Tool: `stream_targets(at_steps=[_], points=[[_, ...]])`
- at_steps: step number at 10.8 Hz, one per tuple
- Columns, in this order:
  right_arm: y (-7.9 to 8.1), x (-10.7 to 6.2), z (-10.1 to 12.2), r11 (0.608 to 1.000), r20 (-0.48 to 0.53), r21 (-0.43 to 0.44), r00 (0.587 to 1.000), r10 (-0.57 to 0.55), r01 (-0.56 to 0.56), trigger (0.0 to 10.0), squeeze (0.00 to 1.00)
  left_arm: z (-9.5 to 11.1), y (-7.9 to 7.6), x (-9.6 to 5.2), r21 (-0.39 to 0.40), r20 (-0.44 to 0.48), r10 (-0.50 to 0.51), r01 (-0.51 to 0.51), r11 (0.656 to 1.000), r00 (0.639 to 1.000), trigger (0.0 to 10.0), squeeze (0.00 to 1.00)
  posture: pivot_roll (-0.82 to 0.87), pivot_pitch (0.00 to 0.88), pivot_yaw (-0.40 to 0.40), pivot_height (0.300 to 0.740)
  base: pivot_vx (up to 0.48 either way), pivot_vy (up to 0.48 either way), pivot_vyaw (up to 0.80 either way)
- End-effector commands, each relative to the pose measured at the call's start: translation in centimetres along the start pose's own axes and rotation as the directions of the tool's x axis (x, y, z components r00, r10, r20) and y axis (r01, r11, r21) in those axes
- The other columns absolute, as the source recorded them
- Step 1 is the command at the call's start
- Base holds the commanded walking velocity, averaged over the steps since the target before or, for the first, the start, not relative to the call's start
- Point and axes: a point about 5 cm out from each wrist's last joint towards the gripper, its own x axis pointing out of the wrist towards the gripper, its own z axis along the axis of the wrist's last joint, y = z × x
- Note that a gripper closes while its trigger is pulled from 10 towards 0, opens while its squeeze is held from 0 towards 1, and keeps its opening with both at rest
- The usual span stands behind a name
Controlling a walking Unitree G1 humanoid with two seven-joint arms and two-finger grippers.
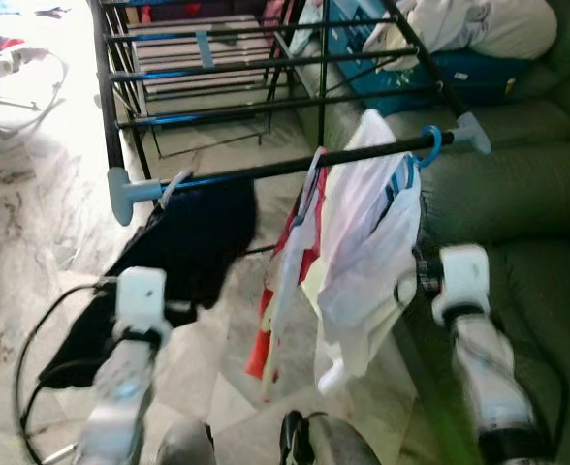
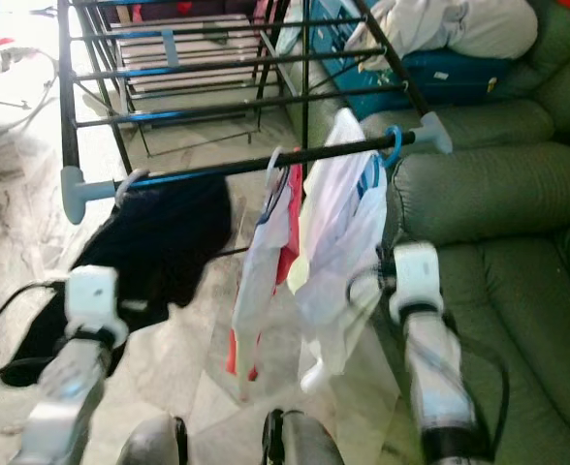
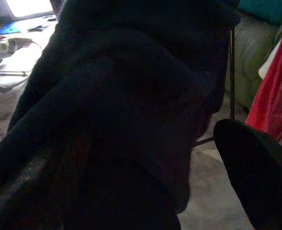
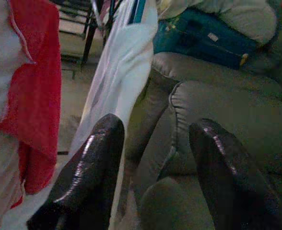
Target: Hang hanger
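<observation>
My right gripper (image 4: 153, 172), released and empty, sits just below the rail (image 1: 266, 170), beside the white garment (image 1: 367, 252) on its blue hanger (image 1: 428, 145).

Front rail (image 1: 266, 170) of the drying rack (image 1: 217, 68) is crowded: black garment (image 1: 183, 252) on the left, red-and-white garment (image 1: 290, 262) mid-rail, white shirt (image 1: 367, 242) on a blue hanger (image 1: 428, 147) near the right end cap. Bare rail between black garment and red-and-white one. Green sofa (image 1: 518, 194) blocks the right side, just beside the white shirt. Right gripper (image 4: 155, 163), fingers spread, sits in the gap between shirt and sofa. Left wrist view is smothered by black cloth.
</observation>
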Motion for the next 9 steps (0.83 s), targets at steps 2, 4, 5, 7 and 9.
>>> stream_targets(at_steps=[2,4,5,7,9], points=[[0.1,-1.5,1.3,1.000,0.080,0.001,0.996,-0.029,0.029,10.0,1.00,0.1,0.4,-0.5,-0.015,-0.008,0.047,-0.047,0.999,0.999,10.0,0.00,0.05,0.150,-0.067,0.740,0.000,0.000,0.00],[0.4,-2.2,1.8,1.000,0.082,0.003,0.996,-0.028,0.028,10.0,1.00,0.1,-0.2,-0.5,-0.017,-0.009,0.041,-0.041,0.999,0.999,10.0,0.00,0.04,0.147,-0.074,0.740,0.000,0.000,0.00],[0.2,-2.1,2.2,1.000,0.091,0.004,0.995,-0.028,0.028,10.0,1.00,0.3,0.0,-0.4,-0.022,-0.007,0.046,-0.046,0.999,0.999,10.0,0.00,0.04,0.145,-0.074,0.740,0.000,0.000,0.00],[0.4,-2.2,2.4,1.000,0.092,0.008,0.995,-0.026,0.025,10.0,1.00,0.4,0.1,-0.2,-0.024,-0.006,0.050,-0.050,0.998,0.999,10.0,0.00,0.04,0.143,-0.075,0.740,0.000,0.000,0.00],[0.6,-2.5,2.7,1.000,0.095,0.002,0.995,-0.017,0.017,10.0,1.00,0.5,0.1,-0.2,-0.034,0.000,0.056,-0.056,0.998,0.998,10.0,0.00,0.04,0.140,-0.078,0.740,0.000,0.000,0.00]])
